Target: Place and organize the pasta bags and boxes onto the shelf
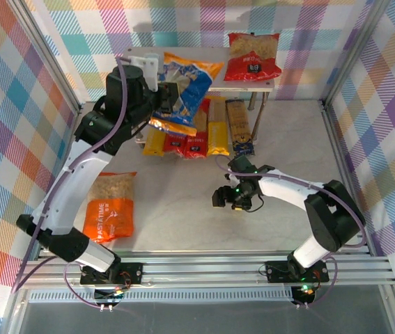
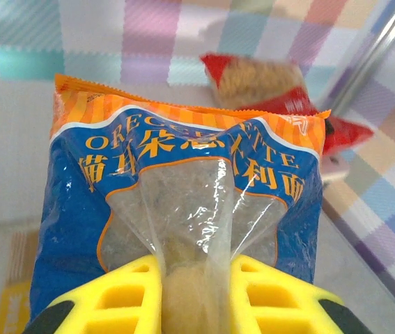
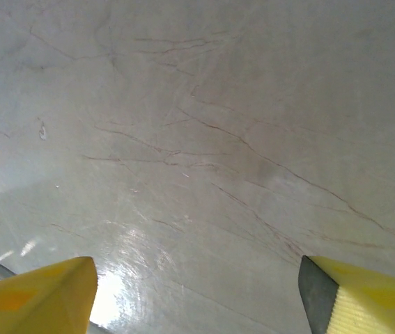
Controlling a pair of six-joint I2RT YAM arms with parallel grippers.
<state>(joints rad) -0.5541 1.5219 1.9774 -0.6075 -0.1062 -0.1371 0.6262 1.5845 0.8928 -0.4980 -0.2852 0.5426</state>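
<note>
**One bag shelved, one in the air, one waiting**

Nearest to us, the orange bag [image 1: 111, 207] is lying flat on the desk [image 1: 183, 223], just beside the left arm's lower link, not yet picked up. To its right, the right gripper [image 1: 223, 197] is hovering low over bare desk. In its wrist view we are seeing the right gripper [image 3: 197, 296] with its jaws standing well apart and nothing between them. That arm is folding back on itself, elbow out to the right and forearm reaching in toward the middle.

Farther in, the five pasta boxes [image 1: 204, 129] are lying side by side at the foot of the shelf [image 1: 225, 83]. We are judging them to be resting on the desk.

Beyond them, the left arm is stretching up and forward, and the left gripper [image 1: 166, 101] is clamping the blue bag [image 1: 187, 76] above the left half of the top board. From the wrist view, the left gripper [image 2: 196, 296] is pinching the blue bag [image 2: 183, 181] through its clear window.

Farthest back, the red bag [image 1: 253, 57] is resting on the right end of the top board.

So we are reckoning roughly two bags remain: the blue one to set down, the orange one to fetch.
</note>
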